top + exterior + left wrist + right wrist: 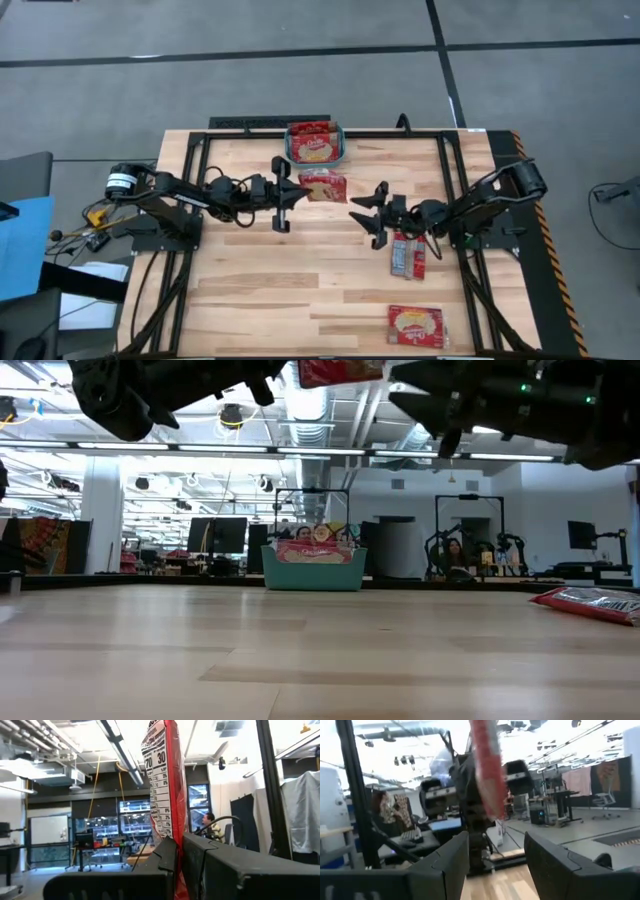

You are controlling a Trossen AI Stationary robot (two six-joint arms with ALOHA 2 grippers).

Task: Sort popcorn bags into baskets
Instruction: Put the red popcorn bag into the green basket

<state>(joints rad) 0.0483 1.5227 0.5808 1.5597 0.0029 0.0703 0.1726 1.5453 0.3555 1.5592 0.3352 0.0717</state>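
Note:
My left gripper (297,192) is shut on a red popcorn bag (323,186), held in the air just on the near side of the teal basket (315,156). The basket stands at the table's far edge with red bags inside it (312,147). From table height the held bag (340,371) shows high above the basket (313,570). My right gripper (364,212) is open, in the air right of table centre, pointing toward the held bag. One bag lies flat beneath the right arm, and another (415,325) lies near the near edge. My left gripper pinches the bag between its two fingers (167,857) by the edge (176,840) that faces the table's left. The fingers come level from the table's left. The bag is lifted clear, sticking out beyond the fingertips, with its printed face (325,185) turned up.
A black frame (440,135) runs around the table's far and side edges. Bare wood (280,290) spans the centre and near-left of the table. One of the bags lying on the table (590,603) shows at the right in the low view. People sit in the room beyond the table.

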